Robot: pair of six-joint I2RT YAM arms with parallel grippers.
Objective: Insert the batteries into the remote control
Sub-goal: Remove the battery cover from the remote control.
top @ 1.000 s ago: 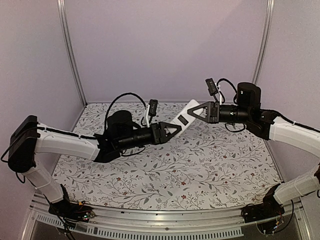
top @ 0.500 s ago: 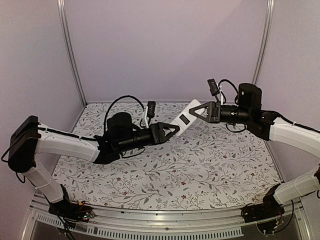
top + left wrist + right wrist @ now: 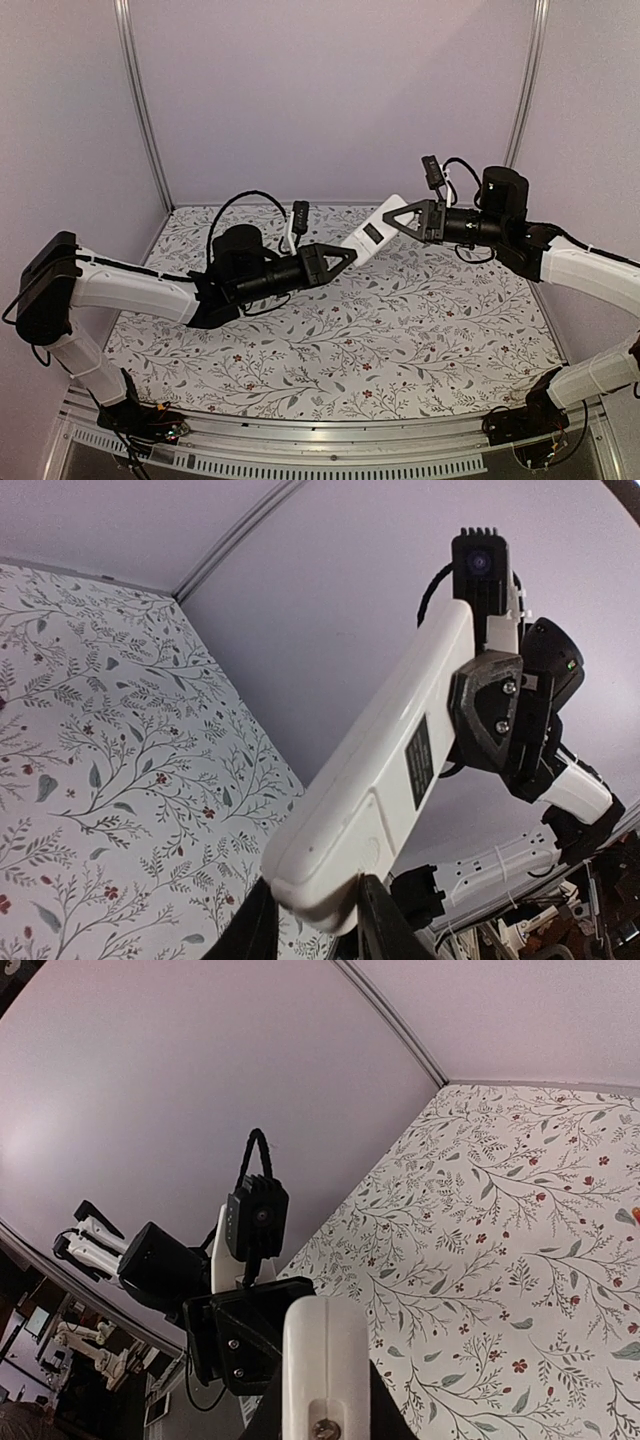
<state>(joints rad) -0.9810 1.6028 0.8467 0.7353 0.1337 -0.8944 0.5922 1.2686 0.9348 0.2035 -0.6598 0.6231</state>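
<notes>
The remote control (image 3: 372,236) hangs in the air over the back of the table, stretched between both grippers, its white back with a dark label (image 3: 418,763) showing. My left gripper (image 3: 346,255) has its fingers (image 3: 252,932) against both sides of the remote's lower end (image 3: 330,865). My right gripper (image 3: 393,217) is shut on the upper end, and in the right wrist view the white remote (image 3: 325,1355) stands between that gripper's jaws (image 3: 325,1422). The batteries are out of view.
A floral cloth (image 3: 400,330) covers the table. Purple walls with metal posts (image 3: 140,100) close off the back and sides. A metal rail (image 3: 330,445) runs along the near edge between the arm bases. Loose cables arch over both wrists.
The left gripper's jaws have narrowed onto the remote's lower end. The right gripper and the remote have shifted slightly to the right.
</notes>
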